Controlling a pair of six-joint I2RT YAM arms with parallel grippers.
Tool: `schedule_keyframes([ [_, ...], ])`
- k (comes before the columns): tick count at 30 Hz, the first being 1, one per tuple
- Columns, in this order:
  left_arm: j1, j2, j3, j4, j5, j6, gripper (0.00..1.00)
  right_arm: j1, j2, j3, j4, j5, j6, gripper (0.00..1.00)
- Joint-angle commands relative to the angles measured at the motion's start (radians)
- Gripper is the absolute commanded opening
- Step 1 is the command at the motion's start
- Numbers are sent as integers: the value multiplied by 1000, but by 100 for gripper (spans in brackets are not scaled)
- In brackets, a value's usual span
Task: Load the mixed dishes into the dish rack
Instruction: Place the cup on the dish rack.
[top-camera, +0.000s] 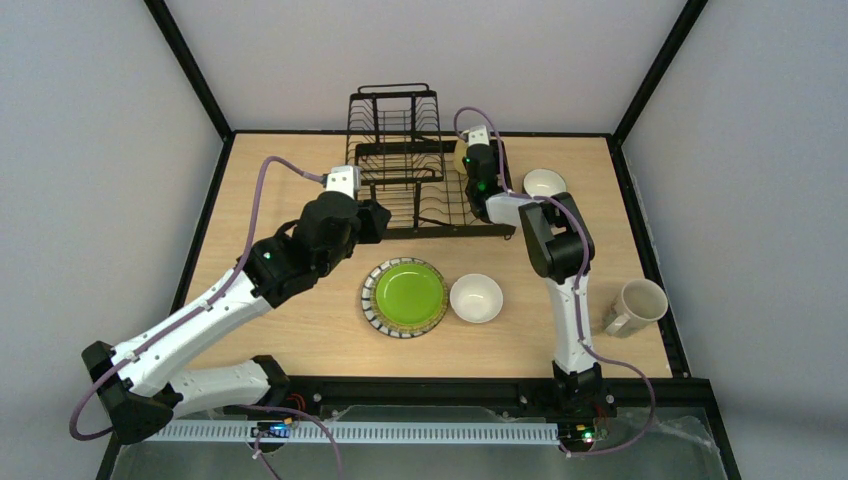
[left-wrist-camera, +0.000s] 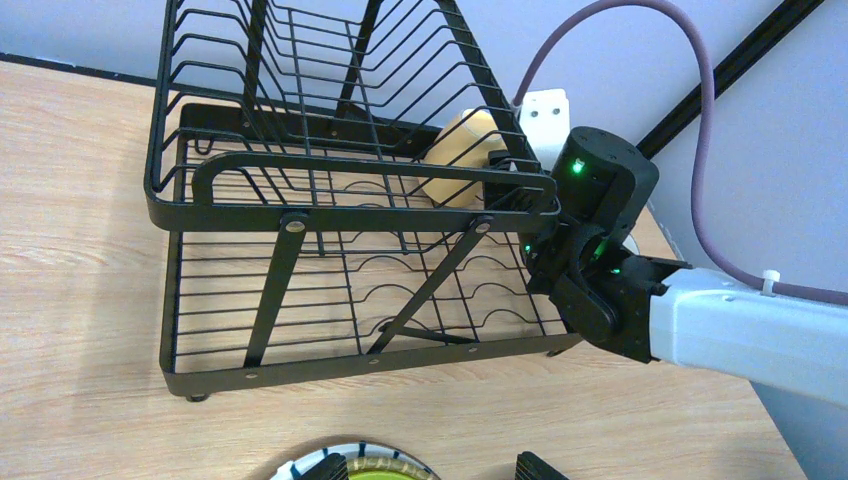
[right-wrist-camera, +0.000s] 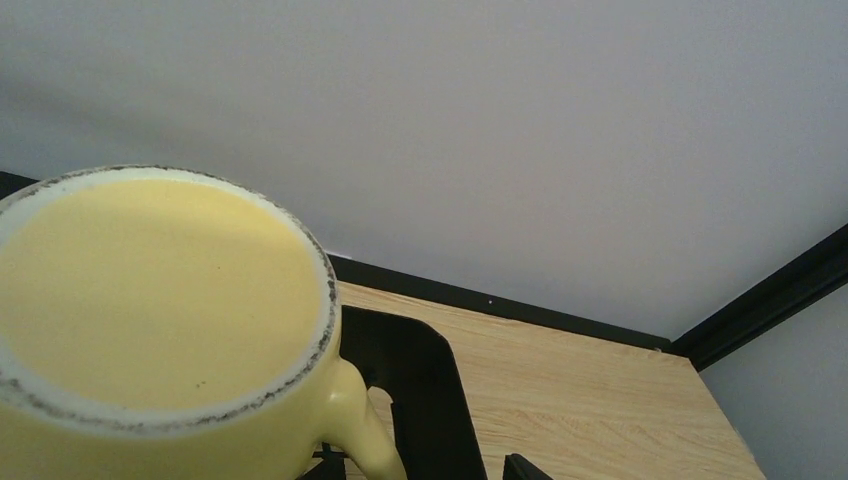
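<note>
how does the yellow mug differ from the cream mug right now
Colour: the yellow mug is bright yellow, the cream mug pale off-white. Place: the yellow mug sits in the lower tier of the dish rack; the cream mug is on the table by its right edge. The right gripper is at the yellow mug; none is near the cream mug. Both have one handle.

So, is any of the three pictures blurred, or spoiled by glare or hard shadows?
Top view: even light, sharp, only soft shadows beside the green plate and white bowl. Left wrist view: the dish rack is crisp, no glare. Right wrist view: the yellow mug sits very close and looks slightly soft.
</note>
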Motion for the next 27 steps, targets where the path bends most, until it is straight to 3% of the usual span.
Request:
schedule_keyframes([
  [1, 3, 1, 34, -5, 2, 11, 97, 4, -52, 33, -6, 21, 28, 92],
  [27, 3, -32, 4, -8, 6, -9, 97, 5, -91, 37, -56, 62, 59, 92],
])
